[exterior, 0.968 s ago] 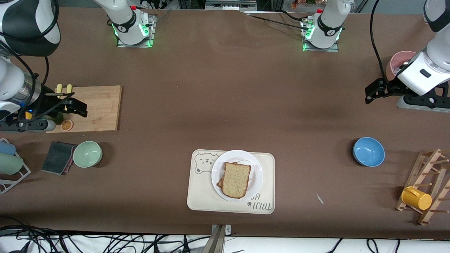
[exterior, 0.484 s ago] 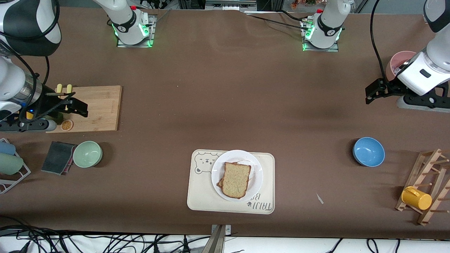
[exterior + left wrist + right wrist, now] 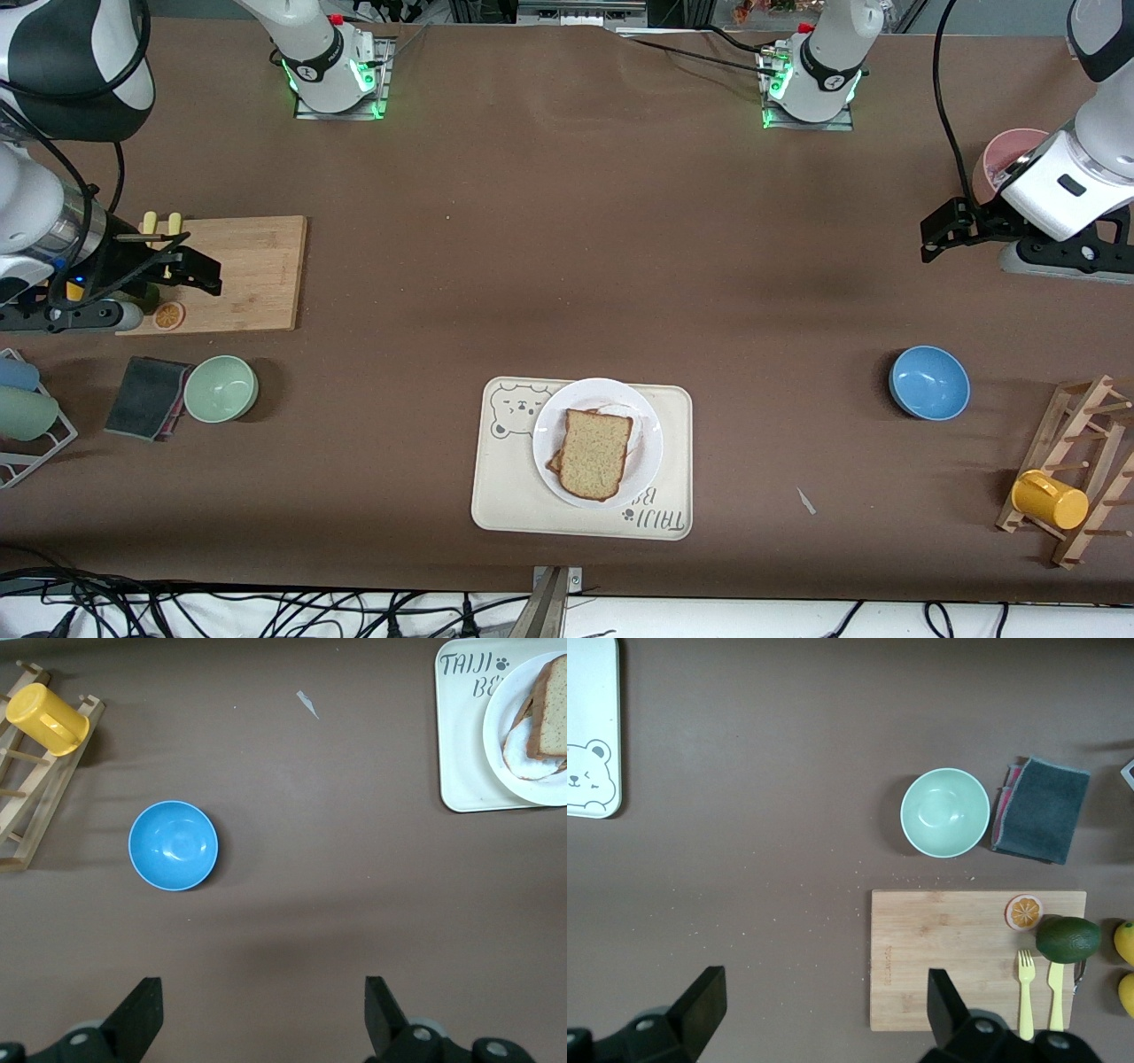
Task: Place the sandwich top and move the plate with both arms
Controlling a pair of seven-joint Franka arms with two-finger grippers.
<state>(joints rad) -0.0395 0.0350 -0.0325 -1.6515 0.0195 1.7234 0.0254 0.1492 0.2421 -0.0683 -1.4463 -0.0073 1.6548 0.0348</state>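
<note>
On tray [image 3: 505, 496]: plate [image 3: 645, 465] with bread slice [image 3: 595, 453]. My left claw [image 3: 937, 232] and right claw [image 3: 199, 270] wide open, empty, waiting at table ends.

Bare table round tray [image 3: 505, 505]; blue bowl [image 3: 928, 382] & green bowl [image 3: 221, 388] well apart, flanking.

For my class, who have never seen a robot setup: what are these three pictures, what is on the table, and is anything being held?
Two white robot arms stand at a brown table. One picture looks down from high across the table; the other two come from cameras on each arm's wrist.

Nearest the high camera, a white plate sits on a cream tray and carries the sandwich top, laid over a darker slice.

The left gripper hangs open at its end of the table, near a blue bowl. The right gripper hangs open over a wooden cutting board, near a green bowl.

Nothing is held.
</note>
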